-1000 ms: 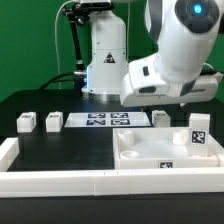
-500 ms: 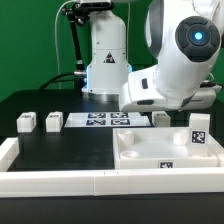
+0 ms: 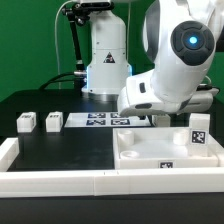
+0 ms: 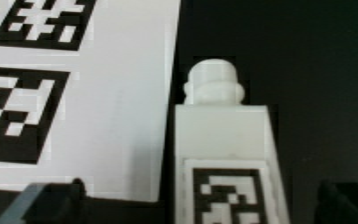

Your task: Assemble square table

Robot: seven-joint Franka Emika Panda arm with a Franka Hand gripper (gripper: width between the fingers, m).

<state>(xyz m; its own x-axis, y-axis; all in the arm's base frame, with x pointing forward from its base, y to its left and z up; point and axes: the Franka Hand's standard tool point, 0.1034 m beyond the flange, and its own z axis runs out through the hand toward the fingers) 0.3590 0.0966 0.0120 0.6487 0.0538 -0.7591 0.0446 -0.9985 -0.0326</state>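
The square table top (image 3: 128,150), a white tray with a raised rim, lies at the exterior view's front right. One tagged leg (image 3: 198,130) stands at its right side. Two legs (image 3: 26,122) (image 3: 54,122) sit at the left. In the wrist view a fourth leg (image 4: 226,130) lies on the black table beside the marker board (image 4: 87,90), its peg end pointing away. My gripper (image 4: 197,205) is open, with a dark fingertip (image 4: 51,200) on each side of this leg, not touching it. In the exterior view the arm's body hides the gripper and part of this leg.
Long white border rails run along the front (image 3: 80,181) and the left (image 3: 8,150). The marker board (image 3: 100,120) lies at the back middle. The robot base (image 3: 105,60) stands behind it.
The arm has come down and moved toward the exterior view's left. It now partly covers the leg by the marker board's right end, which showed more fully a second ago.
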